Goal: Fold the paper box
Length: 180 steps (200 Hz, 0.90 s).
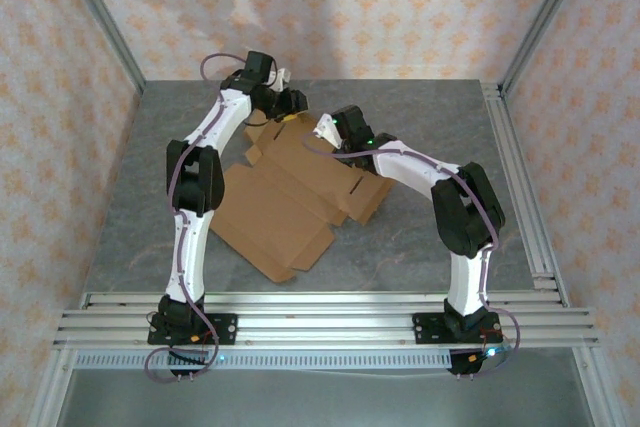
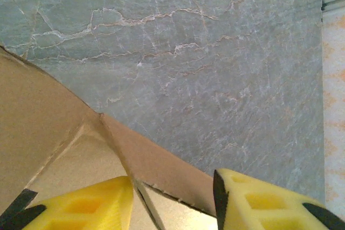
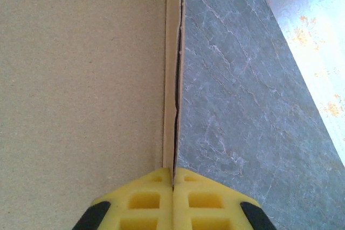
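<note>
— Where do we find the box?
— We find the box (image 1: 285, 209) spread out as a flat brown sheet around the middle of the table (image 1: 430, 247). One corner points at the near edge. The other end reaches toward the far edge, where both claws are.
— And the left claw?
— We see the left claw (image 2: 172, 181) at the sheet's far end with its yellow fingers (image 2: 81, 206) apart. A raised flap (image 2: 156, 160) runs between them, and we see no squeeze on it.
— The right one?
— We see the right claw (image 3: 173, 175) closed, its tips pressed together at an edge of the sheet. That edge runs straight into the seam between them, with cardboard to one side and bare table to the other. We cannot tell whether any cardboard is nipped there.
</note>
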{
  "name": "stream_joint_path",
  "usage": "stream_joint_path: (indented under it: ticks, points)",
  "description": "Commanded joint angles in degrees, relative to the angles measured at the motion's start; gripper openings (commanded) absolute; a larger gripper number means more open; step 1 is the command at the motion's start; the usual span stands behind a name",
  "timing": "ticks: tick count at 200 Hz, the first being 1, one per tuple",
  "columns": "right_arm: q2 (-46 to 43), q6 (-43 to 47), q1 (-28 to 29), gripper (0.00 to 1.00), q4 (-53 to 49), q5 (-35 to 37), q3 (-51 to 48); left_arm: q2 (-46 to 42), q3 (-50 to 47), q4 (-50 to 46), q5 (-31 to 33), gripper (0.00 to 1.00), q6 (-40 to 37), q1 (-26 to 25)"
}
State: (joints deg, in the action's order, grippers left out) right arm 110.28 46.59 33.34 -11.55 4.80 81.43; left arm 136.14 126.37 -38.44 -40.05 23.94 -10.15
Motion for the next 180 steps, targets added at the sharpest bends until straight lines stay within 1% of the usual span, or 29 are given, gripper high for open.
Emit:
stream_joint_path:
  ticks: [1, 20, 35, 44, 61, 68, 82, 105, 147, 169, 180]
  points:
    - [-0.3, 0.6, 0.6, 0.0, -0.7, 0.7, 2.1, -2.6, -0.9, 0.9, -0.3, 0.46, -0.7, -0.8]
    - [-0.2, 0.5, 0.6, 0.0, -0.8, 0.8, 2.1, -2.9, -1.3, 1.1, -0.3, 0.44, -0.7, -0.8]
    - [-0.1, 0.5, 0.6, 0.0, -0.9, 0.8, 2.2, -3.2, -1.4, 1.2, -0.3, 0.35, -0.8, -0.8]
    - [0.0, 0.4, 0.6, 0.0, -1.0, 0.8, 2.2, -3.3, -1.4, 1.1, -0.4, 0.33, -0.9, -0.8]
    - [0.1, 0.4, 0.6, 0.0, -1.0, 0.9, 2.4, -3.5, -1.5, 0.8, 0.0, 0.33, -1.1, -0.8]
    - [0.1, 0.4, 0.6, 0.0, -0.9, 1.0, 2.4, -3.7, -1.7, 0.6, 0.4, 0.37, -1.3, -0.8]
    - [0.2, 0.4, 0.6, 0.0, -0.8, 1.2, 2.3, -4.4, -2.4, 0.6, 1.5, 0.51, -1.7, -0.7]
    - [0.4, 0.5, 0.6, 0.0, -0.7, 2.0, 2.3, -7.2, -5.5, 2.2, 4.1, 0.68, -2.2, -0.7]
    - [0.4, 0.6, 0.6, 0.0, -0.8, 2.8, 2.3, -14.7, -14.9, 7.7, 9.1, 0.86, -3.1, -0.3]
    - [0.7, 0.7, 0.6, 0.0, -1.0, 3.3, 2.5, -18.8, -19.8, 10.6, 11.6, 0.92, -3.5, 0.0]
    - [0.7, 0.7, 0.6, 0.0, -1.1, 3.3, 2.5, -20.6, -22.2, 11.6, 13.1, 0.97, -3.8, 0.2]
